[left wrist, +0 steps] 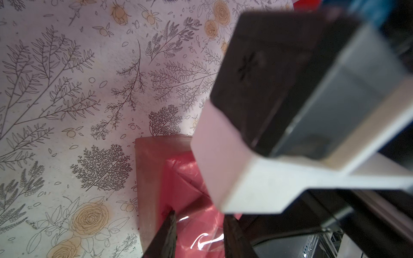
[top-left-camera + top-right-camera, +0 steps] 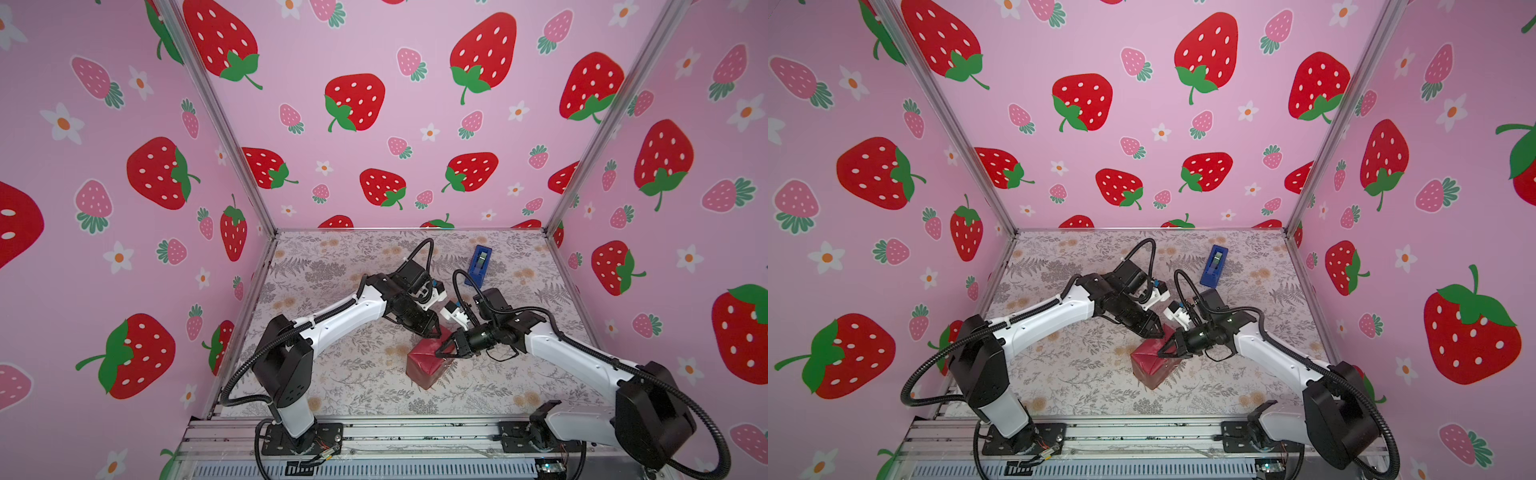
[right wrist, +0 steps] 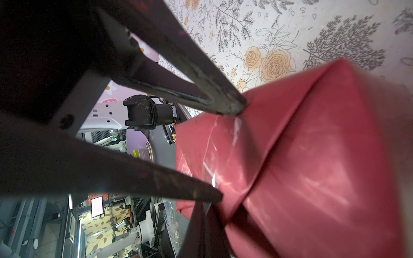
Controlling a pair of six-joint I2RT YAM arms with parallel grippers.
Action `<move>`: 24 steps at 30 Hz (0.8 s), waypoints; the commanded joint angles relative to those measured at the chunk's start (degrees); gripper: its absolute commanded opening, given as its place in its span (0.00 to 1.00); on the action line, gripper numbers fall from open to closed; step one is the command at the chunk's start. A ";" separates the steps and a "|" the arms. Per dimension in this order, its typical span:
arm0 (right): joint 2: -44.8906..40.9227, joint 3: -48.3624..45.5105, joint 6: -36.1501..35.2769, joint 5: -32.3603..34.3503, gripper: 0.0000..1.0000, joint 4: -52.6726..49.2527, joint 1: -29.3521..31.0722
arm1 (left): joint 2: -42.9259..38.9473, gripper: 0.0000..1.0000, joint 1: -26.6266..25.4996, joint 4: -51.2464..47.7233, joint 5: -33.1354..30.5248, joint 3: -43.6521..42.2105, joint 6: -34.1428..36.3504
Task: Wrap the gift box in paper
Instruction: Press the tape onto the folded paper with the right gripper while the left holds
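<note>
The floral table point(image 2: 332, 374) is seen bare on every side of the parcel, so room for sliding or turning it is judged ample. The paper point(image 2: 426, 368) is found folded tight into a near-cube directly beneath both tools. The gift box is taken to be inside it, since none of its own surface is shown. No long axis is offered. The tape dispenser point(image 2: 480, 264) is spotted well apart, out beyond the right wrist.

The left gripper point(image 1: 199, 215) is held with its jaws apart over the parcel's top, nothing clamped between them. The right gripper point(image 2: 438, 354) is drawn together, its tip set against the top face beside a diagonal fold point(image 3: 290, 125), so the right is judged the nearer. A glint of clear tape point(image 3: 212, 176) is caught near that tip. The two wrists are crowded just beside each other, and any withdrawal is best made outward.
</note>
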 commanded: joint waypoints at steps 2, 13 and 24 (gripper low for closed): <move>1.95 -3.40 -0.86 7.44 0.00 -8.18 0.46 | 0.69 0.43 0.11 -4.83 -4.68 0.85 0.87; 1.87 -3.54 -0.81 7.27 0.00 -8.14 0.51 | 0.65 0.41 0.03 -5.25 -3.56 1.16 1.30; 2.26 -3.63 -0.91 7.09 0.00 -8.04 0.45 | 2.42 0.43 -1.40 -6.33 -0.89 -1.36 2.97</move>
